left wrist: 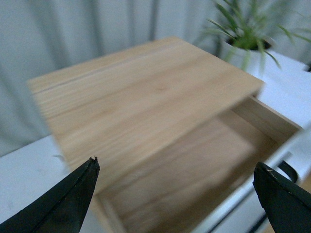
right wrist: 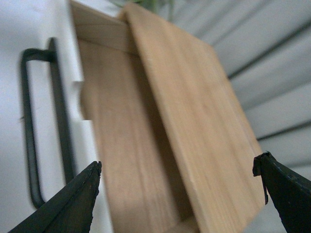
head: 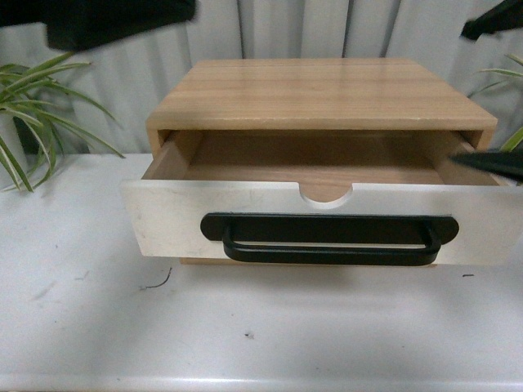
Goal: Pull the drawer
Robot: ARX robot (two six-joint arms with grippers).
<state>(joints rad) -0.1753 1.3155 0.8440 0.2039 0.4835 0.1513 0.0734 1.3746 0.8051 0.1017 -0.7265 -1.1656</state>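
The drawer point(head: 163, 220) stands pulled well out of the wooden cabinet point(head: 319, 90), and its bare wooden floor shows. Its white front carries a long black bar handle point(head: 327, 242) under a half-round notch point(head: 327, 194). My left gripper point(left wrist: 176, 164) is open and hovers above the cabinet top point(left wrist: 136, 102) and the drawer's inside point(left wrist: 194, 170), holding nothing. My right gripper point(right wrist: 177, 164) is open too, over the drawer's right end, with the handle point(right wrist: 29, 126) off to one side. In the front view a dark fingertip point(head: 490, 163) shows by the drawer's right wall.
The cabinet sits on a white table point(head: 245, 327). Green potted plants stand at the left point(head: 33, 106) and the right point(head: 511, 98) of it. A pale pleated curtain point(head: 122, 73) hangs behind. A dark blurred part of the left arm point(head: 114, 20) fills the upper left.
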